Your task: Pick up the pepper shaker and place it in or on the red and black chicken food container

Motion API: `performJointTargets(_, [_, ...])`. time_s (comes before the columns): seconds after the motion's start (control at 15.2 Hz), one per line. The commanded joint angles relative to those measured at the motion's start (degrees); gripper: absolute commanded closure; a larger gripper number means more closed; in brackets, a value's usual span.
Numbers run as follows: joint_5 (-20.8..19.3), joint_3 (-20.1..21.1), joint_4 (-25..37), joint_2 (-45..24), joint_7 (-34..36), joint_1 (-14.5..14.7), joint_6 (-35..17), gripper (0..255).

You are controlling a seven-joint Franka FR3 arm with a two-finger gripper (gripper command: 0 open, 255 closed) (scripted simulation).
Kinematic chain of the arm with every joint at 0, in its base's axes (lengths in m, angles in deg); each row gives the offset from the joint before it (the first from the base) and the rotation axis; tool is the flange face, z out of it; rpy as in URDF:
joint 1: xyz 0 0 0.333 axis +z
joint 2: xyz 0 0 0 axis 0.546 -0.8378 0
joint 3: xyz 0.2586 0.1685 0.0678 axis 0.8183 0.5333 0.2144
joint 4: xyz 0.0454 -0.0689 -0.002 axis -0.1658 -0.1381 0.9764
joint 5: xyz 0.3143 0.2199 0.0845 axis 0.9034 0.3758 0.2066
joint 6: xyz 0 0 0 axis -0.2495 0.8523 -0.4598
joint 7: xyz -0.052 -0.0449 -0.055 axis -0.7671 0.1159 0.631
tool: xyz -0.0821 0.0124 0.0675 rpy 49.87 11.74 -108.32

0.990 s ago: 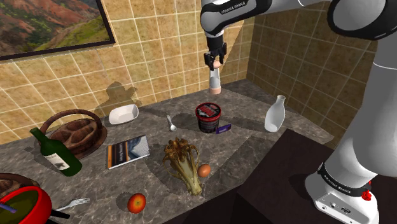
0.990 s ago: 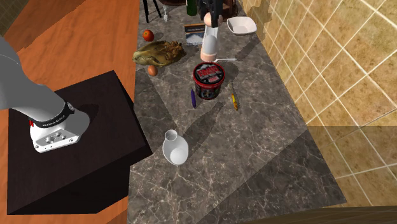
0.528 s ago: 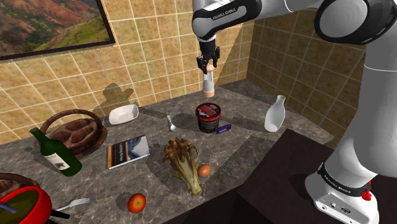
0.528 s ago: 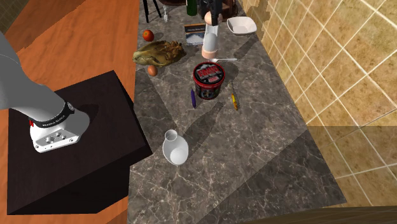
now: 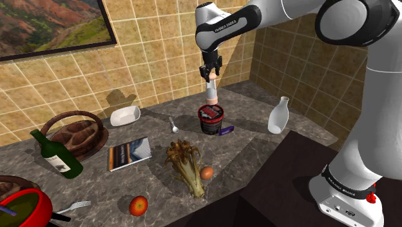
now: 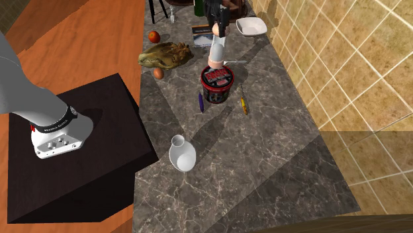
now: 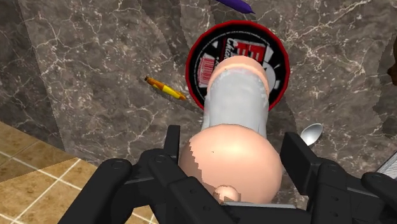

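Wrist view has the pepper shaker (image 7: 236,105), pale with a pinkish cap and foot, pinched at its upper end by the claw (image 7: 234,145) and hanging straight beneath it. The shaker hangs close above the red and black chicken food container (image 7: 207,60), whose lid lies directly beyond the foot. Placing looks to be the step in hand, and I judge the next move calls for a short, plumb descent onto the lid before the fingers spread, keeping clear of the orange pen (image 7: 164,89) on the marbled surface (image 7: 95,70) nearby.

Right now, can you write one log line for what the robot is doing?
phase: placing | jaws: shut on pepper shaker | shaker: upright, over red-and-black container | released: not yet
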Motion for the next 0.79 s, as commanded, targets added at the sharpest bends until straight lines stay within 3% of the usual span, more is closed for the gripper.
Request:
performJointTargets(0.0, [0.0, 0.0, -1.0, -0.4, 0.2, 0.0, -1.4, 255])
performJointTargets(0.73, [0.0, 0.1, -5.2, -3.4, 1.1, -0.2, -8.6, 255])
